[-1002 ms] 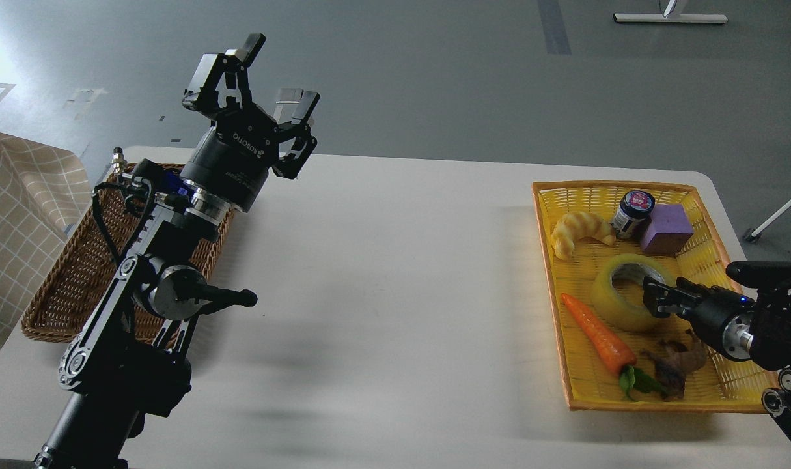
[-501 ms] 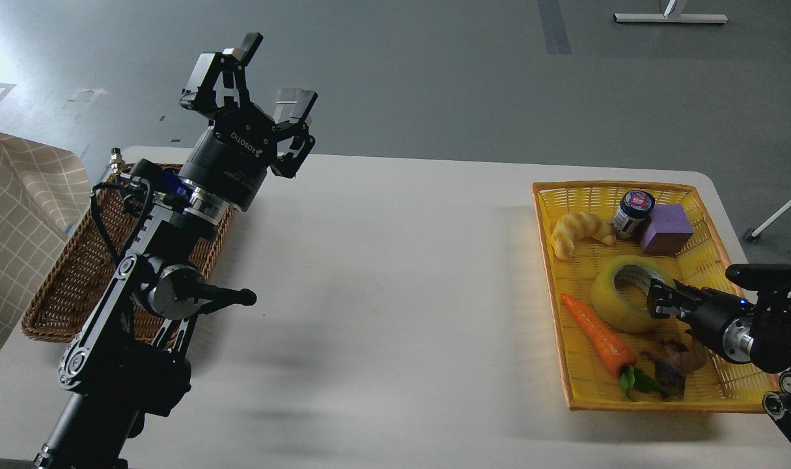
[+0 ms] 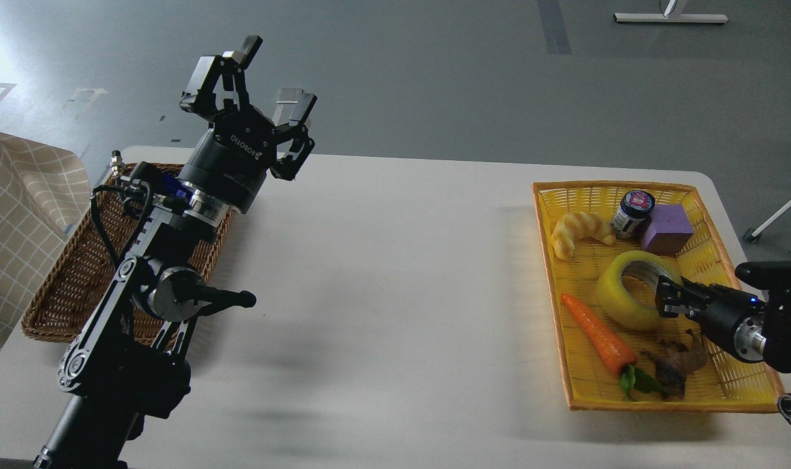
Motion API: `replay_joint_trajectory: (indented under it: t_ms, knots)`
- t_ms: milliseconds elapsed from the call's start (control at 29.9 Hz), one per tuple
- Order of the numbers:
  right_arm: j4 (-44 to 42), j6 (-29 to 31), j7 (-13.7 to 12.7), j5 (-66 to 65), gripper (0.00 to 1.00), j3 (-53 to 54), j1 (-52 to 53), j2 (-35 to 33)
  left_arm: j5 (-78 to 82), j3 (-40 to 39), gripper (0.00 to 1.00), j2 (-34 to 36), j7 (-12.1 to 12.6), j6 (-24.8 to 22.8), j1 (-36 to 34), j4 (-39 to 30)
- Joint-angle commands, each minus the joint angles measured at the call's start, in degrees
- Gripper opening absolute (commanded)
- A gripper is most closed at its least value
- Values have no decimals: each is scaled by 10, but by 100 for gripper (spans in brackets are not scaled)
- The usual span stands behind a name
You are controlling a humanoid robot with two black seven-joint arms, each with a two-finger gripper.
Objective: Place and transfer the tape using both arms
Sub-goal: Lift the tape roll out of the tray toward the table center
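Observation:
The tape point(image 3: 623, 296), a yellowish translucent roll with a grey-white core, is in the yellow basket point(image 3: 629, 398) at the right, tilted up on its edge. My right gripper point(image 3: 667, 301) comes in from the right edge and is closed on the roll's right wall, with one finger inside the core. My left gripper point(image 3: 252, 81) is open and empty, raised high with its fingers pointing up, above the far left part of the white table point(image 3: 395, 293).
The yellow basket also holds a croissant toy point(image 3: 577, 233), a small jar point(image 3: 631, 213), a purple block point(image 3: 667, 228), a carrot point(image 3: 597, 333) and a brown toy point(image 3: 678, 365). A brown wicker basket point(image 3: 63, 286) stands at the left, behind my left arm. A checked cloth point(image 3: 17, 215) hangs at the far left.
My right gripper has moved slightly up, and the tape has shifted slightly with it. The left arm has barely moved.

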Motion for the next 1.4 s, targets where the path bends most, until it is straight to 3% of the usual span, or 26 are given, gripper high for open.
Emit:
replay_joint_trajectory:
  t_ms: [0,234,668,969,1169,1370]
  knots:
    - [20,2,1,33,11,1,7,-35,0,-1,98,0,0,0,0,0]
    - [74,30,0,120,0,22,32,-85,1,-1,98,0,0,0,0,0]
    - [98,83,-9,183,0,31,131,-78,2,1,98,-7,1,11,0,-1]
    - [51,83,-48,185,0,-104,273,76,3,0,98,-5,1,20,-1,-4]
    - [-33,83,-51,181,0,-176,330,164,3,-1,98,-5,1,24,0,-3]
    - [-49,83,-52,180,0,-207,346,189,8,-12,98,0,1,24,2,-9]
